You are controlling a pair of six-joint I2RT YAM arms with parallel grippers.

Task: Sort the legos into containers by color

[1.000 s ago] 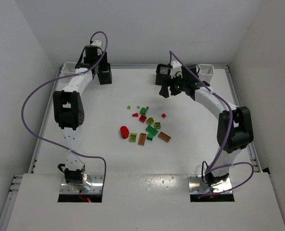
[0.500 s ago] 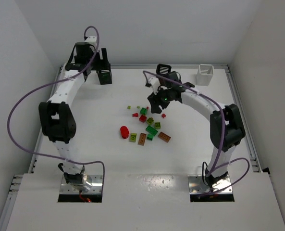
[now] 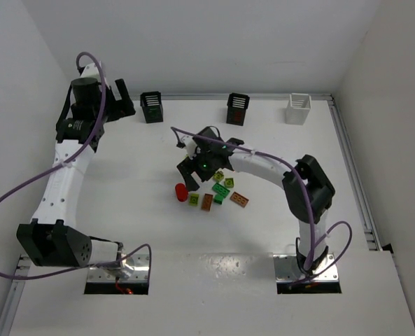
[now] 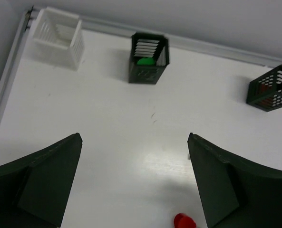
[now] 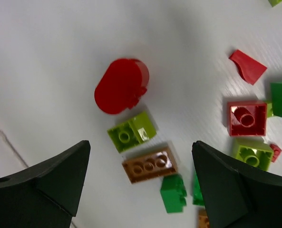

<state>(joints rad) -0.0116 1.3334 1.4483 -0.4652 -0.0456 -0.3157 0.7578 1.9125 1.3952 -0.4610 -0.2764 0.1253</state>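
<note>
Containers (image 3: 238, 108) in a row along the far edge, legos (image 3: 220, 189) clustered in front — well apart.

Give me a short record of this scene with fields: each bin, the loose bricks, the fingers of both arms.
left fingers: open, empty, facing the bins
right fingers: open, empty, low over the loose bricks
white bin: far left corner, nothing seen inside
black bin: green piece inside
second black bin: something red inside
second white bin: far right, contents hidden
loose bricks: red rounded piece, yellow-green brick, brown brick under the right fingers; more red and green beside
</note>
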